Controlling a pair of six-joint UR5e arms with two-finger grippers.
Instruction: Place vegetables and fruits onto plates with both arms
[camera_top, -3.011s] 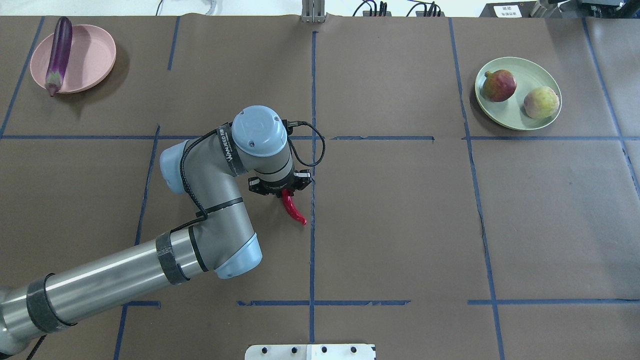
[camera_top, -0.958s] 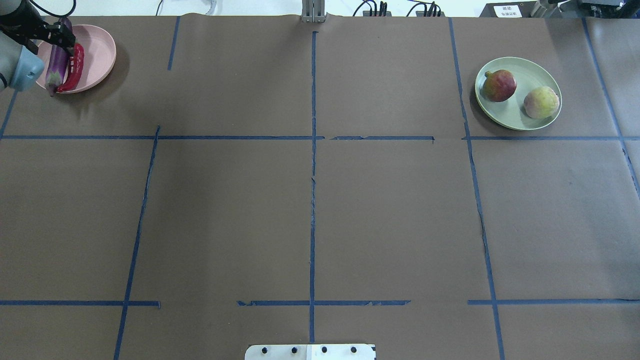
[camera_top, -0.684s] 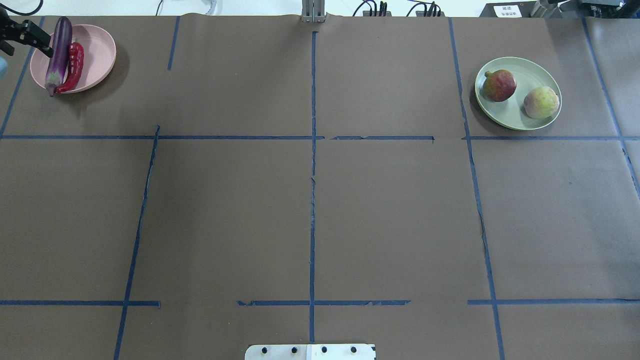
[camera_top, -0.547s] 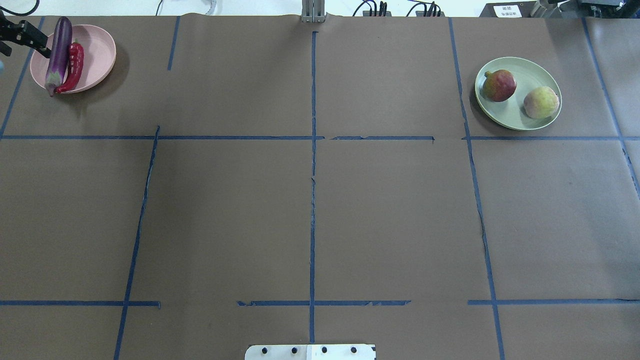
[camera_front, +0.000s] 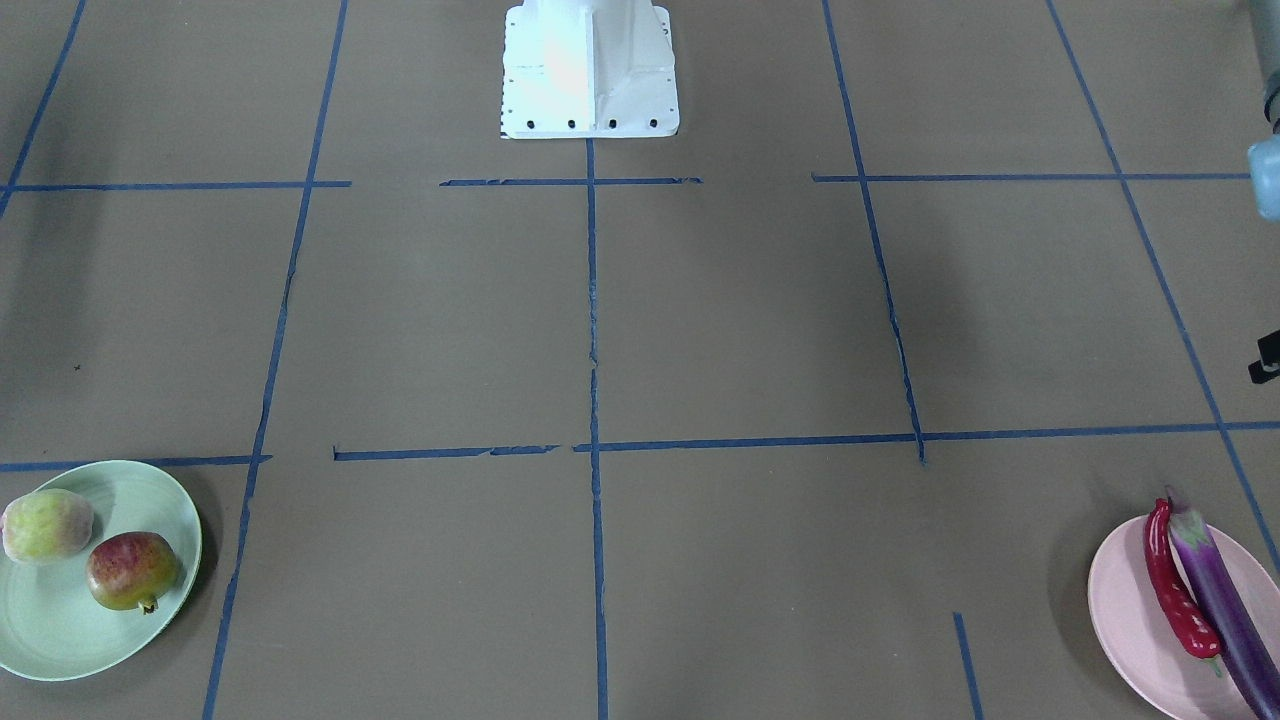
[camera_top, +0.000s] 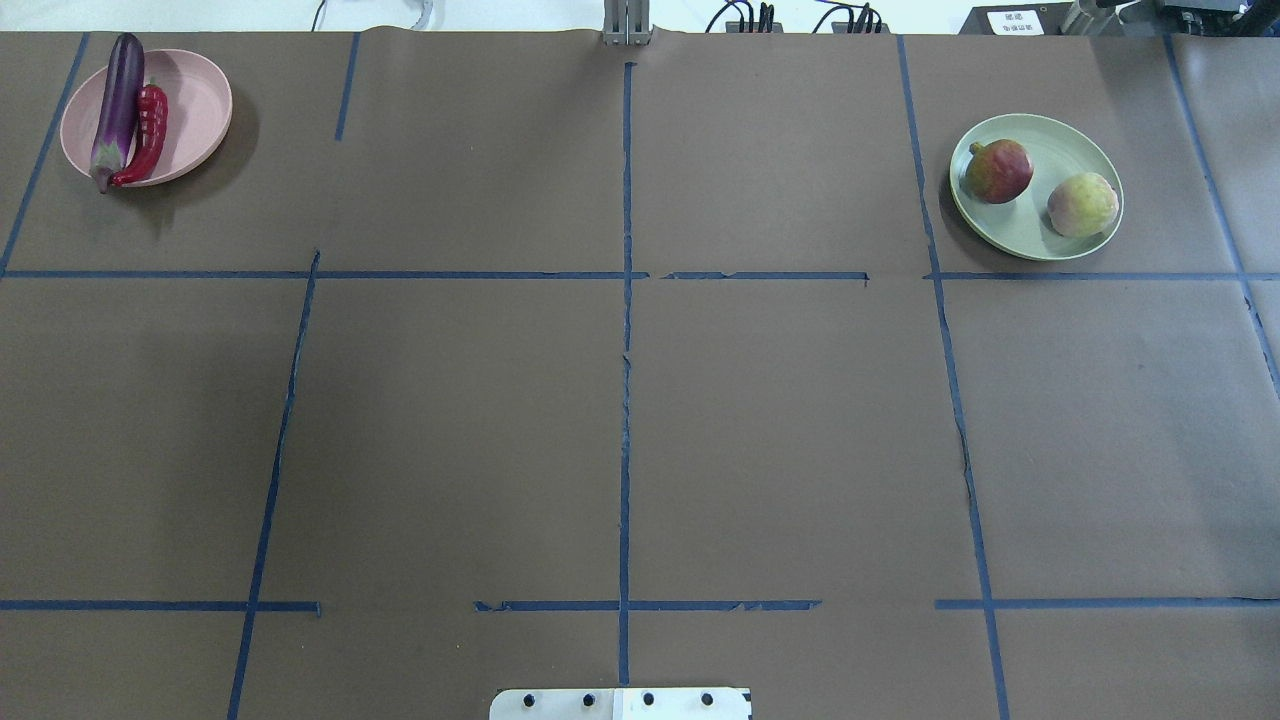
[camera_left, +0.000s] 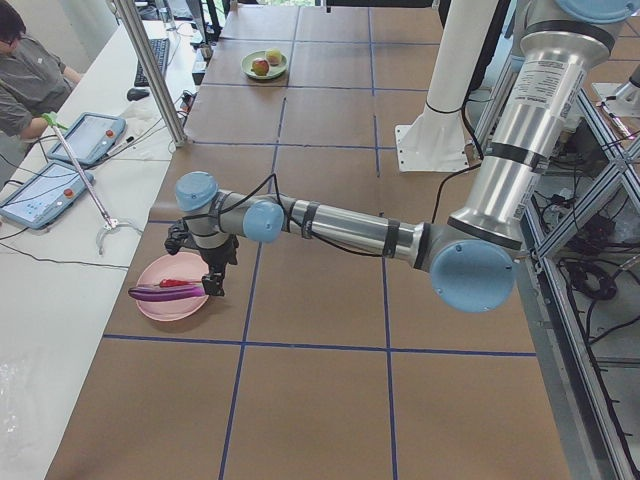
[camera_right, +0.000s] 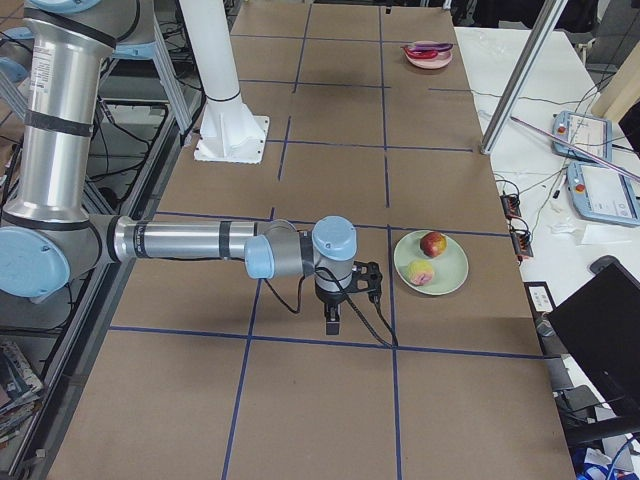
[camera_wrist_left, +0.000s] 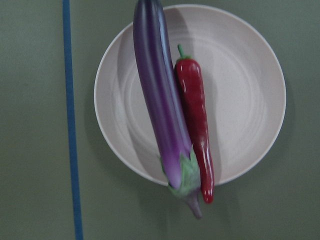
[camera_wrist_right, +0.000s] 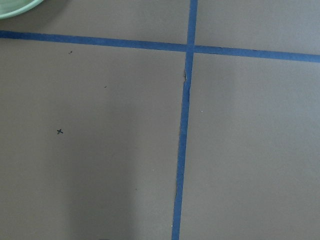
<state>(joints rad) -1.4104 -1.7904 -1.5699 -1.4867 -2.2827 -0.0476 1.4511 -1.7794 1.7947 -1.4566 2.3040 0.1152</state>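
The purple eggplant (camera_top: 117, 105) and the red chili (camera_top: 148, 130) lie side by side on the pink plate (camera_top: 195, 105) at the far left. They fill the left wrist view: eggplant (camera_wrist_left: 157, 100), chili (camera_wrist_left: 195, 110), plate (camera_wrist_left: 240, 100). The pomegranate (camera_top: 997, 171) and peach (camera_top: 1082, 204) sit on the green plate (camera_top: 1040, 235) at the far right. My left gripper (camera_left: 212, 285) hangs by the pink plate's robot-side edge; it is open. My right gripper (camera_right: 335, 322) hovers over bare table beside the green plate (camera_right: 445, 262); it is open.
Blue tape lines cross the brown table cover. The white robot base (camera_front: 590, 70) stands at the near edge. An operator (camera_left: 30, 80), tablets and a metal pole (camera_left: 150, 70) are beside the table's far side.
The left gripper carried the chili from the table's middle to the pink plate, let it go beside the eggplant, and drew back out of the overhead view to the left.
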